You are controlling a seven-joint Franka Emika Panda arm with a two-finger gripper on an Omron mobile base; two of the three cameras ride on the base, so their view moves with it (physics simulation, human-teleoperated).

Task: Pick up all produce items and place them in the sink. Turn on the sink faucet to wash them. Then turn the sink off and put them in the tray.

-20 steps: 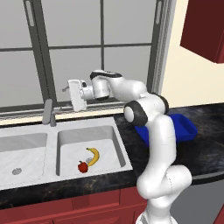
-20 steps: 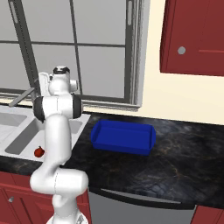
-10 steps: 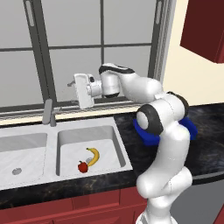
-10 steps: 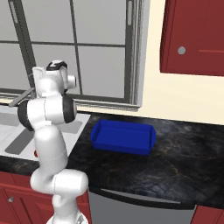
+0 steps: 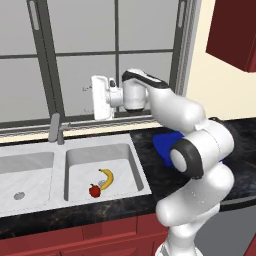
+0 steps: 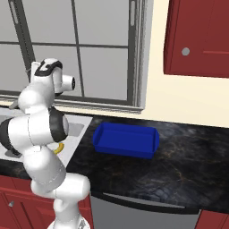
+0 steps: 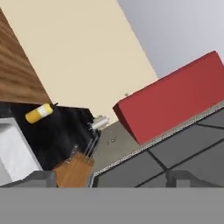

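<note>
one banana (image 5: 106, 177) and one small red fruit (image 5: 94, 190), so two produce items, both in the right basin. one sink (image 5: 30, 162) with two basins, one faucet (image 5: 55, 128) at its far edge. one blue tray (image 6: 125, 140) on the counter to the right. far off to the left, one yellow bottle (image 7: 39, 113) and one knife block (image 7: 73, 171).

glossy black marbled counter (image 5: 150, 145), matt grey sink (image 5: 30, 172).
</note>
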